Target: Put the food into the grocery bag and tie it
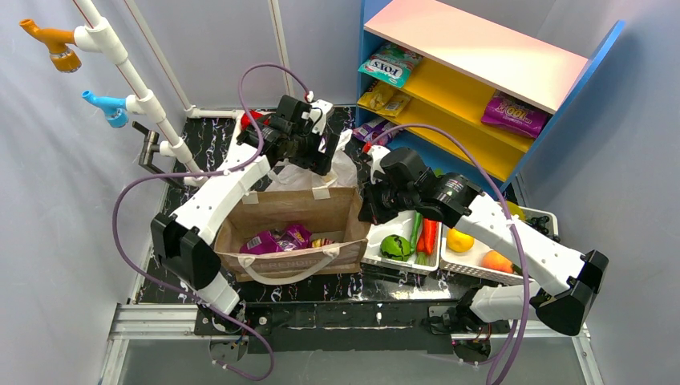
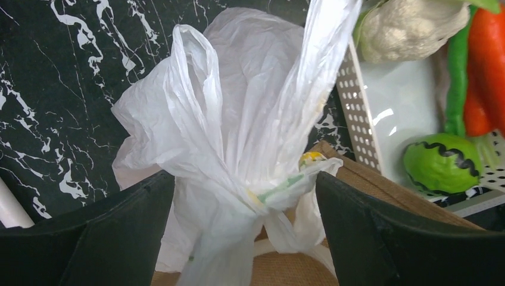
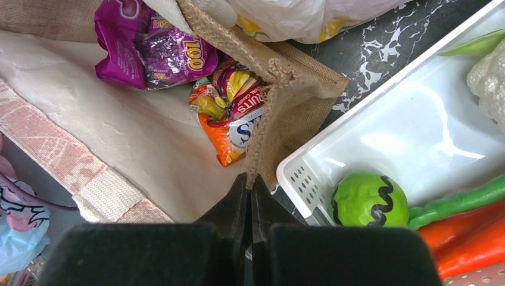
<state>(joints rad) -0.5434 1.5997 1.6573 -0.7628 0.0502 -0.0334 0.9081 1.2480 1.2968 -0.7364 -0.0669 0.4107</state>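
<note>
The white plastic grocery bag (image 2: 238, 119) stands on the black marble table behind the brown bag, its handles gathered into a knot (image 2: 262, 196). It also shows in the top view (image 1: 333, 172). What is inside it is hidden. My left gripper (image 2: 245, 196) is open, with one jaw on each side of the knotted neck. My right gripper (image 3: 250, 182) is shut on the rim of the stiff brown bag (image 3: 262, 131), at its right corner. In the top view the left gripper (image 1: 309, 152) is above the plastic bag and the right gripper (image 1: 370, 210) is at the brown bag's right side.
The brown bag (image 1: 293, 212) holds snack packets (image 3: 155, 50). A white tray (image 3: 417, 119) to its right holds a green ball (image 3: 369, 199), carrots (image 3: 470, 235) and a cauliflower (image 3: 488, 80). A second tray (image 1: 489, 257) holds fruit. A shelf (image 1: 481, 72) stands at the back right.
</note>
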